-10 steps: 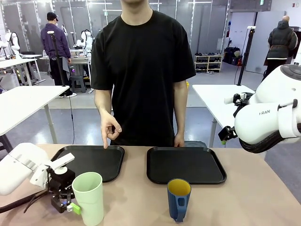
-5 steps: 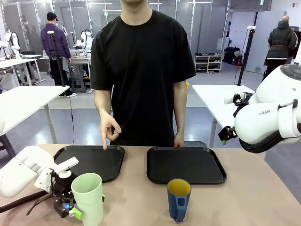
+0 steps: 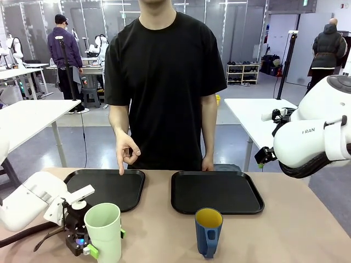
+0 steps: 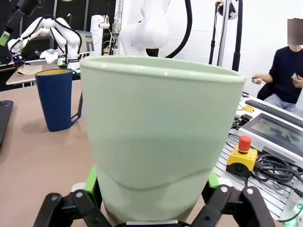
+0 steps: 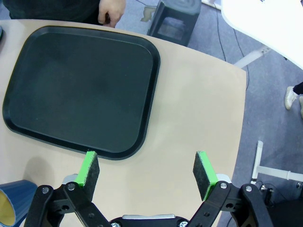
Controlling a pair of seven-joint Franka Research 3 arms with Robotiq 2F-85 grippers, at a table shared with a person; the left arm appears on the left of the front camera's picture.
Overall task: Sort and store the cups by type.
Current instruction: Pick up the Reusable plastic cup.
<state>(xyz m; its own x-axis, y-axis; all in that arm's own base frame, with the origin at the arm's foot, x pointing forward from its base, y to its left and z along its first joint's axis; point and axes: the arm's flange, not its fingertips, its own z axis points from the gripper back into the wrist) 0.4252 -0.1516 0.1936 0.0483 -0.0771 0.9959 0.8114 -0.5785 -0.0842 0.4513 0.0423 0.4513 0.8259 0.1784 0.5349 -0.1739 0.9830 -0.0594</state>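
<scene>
The tan, matte worktop (image 3: 285, 235) carried everything, and sorting had barely started: both cups stood outside the trays, so both were left to store.

Two black rounded-corner trays with low raised rims lay empty. The left tray (image 3: 109, 186) sat just beyond the left claw (image 3: 104, 244), toward the person. The right tray (image 5: 80, 90) lay ahead of the right claw (image 5: 147, 171), which hung over bare worktop near the tray's edge, its green pads (image 5: 90, 170) well apart and gripping nothing.

The mint-green tumbler (image 4: 158, 137) was tall, smooth and handleless, flaring to a rolled rim, with a dull plastic-like sheen. It sat between the left claw's fingers, which were clamped on it low down near its base. Whether the base was on the worktop or raised could not be told from the front view.

The dark blue mug (image 3: 208, 233), shorter and yellow inside with a loop handle, stood untouched on the worktop, well apart from the left claw on its right-arm side, in front of the right tray.

The person's hand (image 3: 127, 153) pointed down at the left tray's far edge, likely marking where the tumbler belonged. By my judgement, the first grasp was made; lifting, placing and the whole mug step were not yet done.
</scene>
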